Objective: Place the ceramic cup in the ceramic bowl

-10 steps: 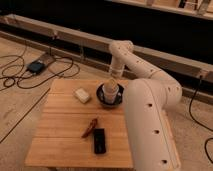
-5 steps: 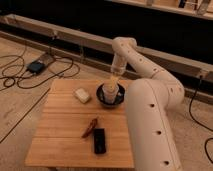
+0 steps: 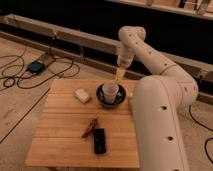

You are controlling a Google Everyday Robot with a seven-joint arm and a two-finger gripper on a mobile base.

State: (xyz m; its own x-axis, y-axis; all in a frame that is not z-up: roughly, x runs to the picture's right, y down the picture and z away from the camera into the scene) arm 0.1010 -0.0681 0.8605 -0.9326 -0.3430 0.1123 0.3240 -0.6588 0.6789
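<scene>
Gripper: the gripper (image 3: pixel 119 76) hangs over the far edge of the tabletop, right of its middle, just above and behind the cup; whether it is spread or closed cannot be told.
Arm: the white arm (image 3: pixel 159 65) rises from the bulky white body at the right edge, bends high above the far edge and comes down to the claw.
Table: the wooden slatted table (image 3: pixel 60 132) stands on a pale floor.
Ceramic bowl: the dark round ceramic bowl (image 3: pixel 102 100) sits near the far edge, right of the middle.
Ceramic cup: the pale ceramic cup (image 3: pixel 110 92) stands upright inside the bowl, its rim above the bowl's rim.
Block: a pale rectangular block (image 3: pixel 82 95) lies left of the bowl, near it but apart.
Black device: a flat black device (image 3: pixel 99 140) lies near the front edge, about midway along it.
Red item: a small red-brown object (image 3: pixel 90 128) lies just beyond the device, towards the table's centre.
</scene>
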